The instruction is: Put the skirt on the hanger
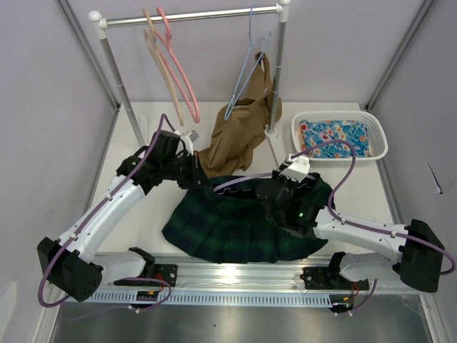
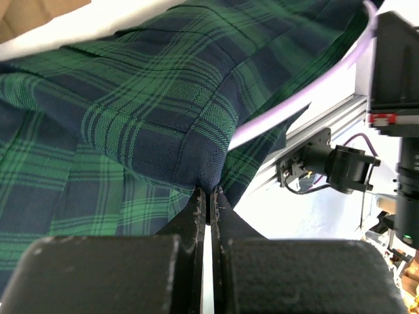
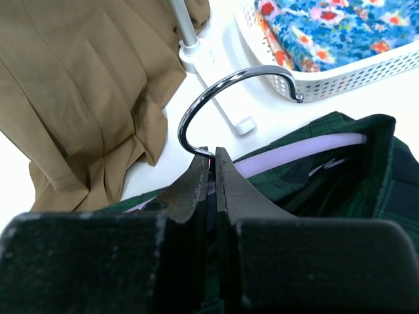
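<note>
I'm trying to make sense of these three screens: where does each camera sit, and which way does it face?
Top external: fixed above and behind, looking down on the table; shows the left arm, right arm, skirt and clothes rack.
Left wrist: on the left arm, facing along the left gripper, shut on skirt fabric.
Right wrist: on the right arm, facing past the right gripper, shut on the hanger, toward the white basket.
Shared: the skirt appears in all three.

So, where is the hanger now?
In the right wrist view, the hanger sits partly inside the skirt, its hook base held by the right end effector, near the white basket.
</note>
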`<state>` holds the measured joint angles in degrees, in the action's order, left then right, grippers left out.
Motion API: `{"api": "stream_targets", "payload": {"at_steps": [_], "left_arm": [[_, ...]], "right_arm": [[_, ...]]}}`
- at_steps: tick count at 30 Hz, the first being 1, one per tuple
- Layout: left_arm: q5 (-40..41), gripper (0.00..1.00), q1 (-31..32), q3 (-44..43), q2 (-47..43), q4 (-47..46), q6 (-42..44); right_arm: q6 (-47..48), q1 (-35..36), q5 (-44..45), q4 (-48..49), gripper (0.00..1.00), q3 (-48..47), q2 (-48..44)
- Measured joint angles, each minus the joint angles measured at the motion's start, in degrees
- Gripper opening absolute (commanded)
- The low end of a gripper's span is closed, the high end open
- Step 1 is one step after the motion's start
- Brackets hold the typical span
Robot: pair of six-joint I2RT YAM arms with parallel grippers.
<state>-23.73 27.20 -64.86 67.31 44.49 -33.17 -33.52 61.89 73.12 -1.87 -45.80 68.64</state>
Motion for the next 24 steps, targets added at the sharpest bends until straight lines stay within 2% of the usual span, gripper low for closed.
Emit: {"api": "stream_targets", "payload": {"at_steps": [7,12,19,24], "left_arm": [[0.0,0.0,1.4,2.3,0.3,-2.0,-1.0],[1.2,0.07,2.5,2.3,1.4,-2.5,-1.2],[2.9,0.29,2.8,2.9,2.0,-4.6,1.0],[3.9,0.37,3.2,3.1,2.0,-6.7,4.9]], "right_arm": [[2.4,1.1,0.0,1.8,0.0,0.0,-0.1],[2.4,2.2,-0.4,1.6,0.0,0.0,-0.3],[1.6,1.9,-4.7,-2.5,0.0,0.0,-3.8],[0.7,-0.3,-7.8,-5.2,0.0,-0.1,-5.6]]}}
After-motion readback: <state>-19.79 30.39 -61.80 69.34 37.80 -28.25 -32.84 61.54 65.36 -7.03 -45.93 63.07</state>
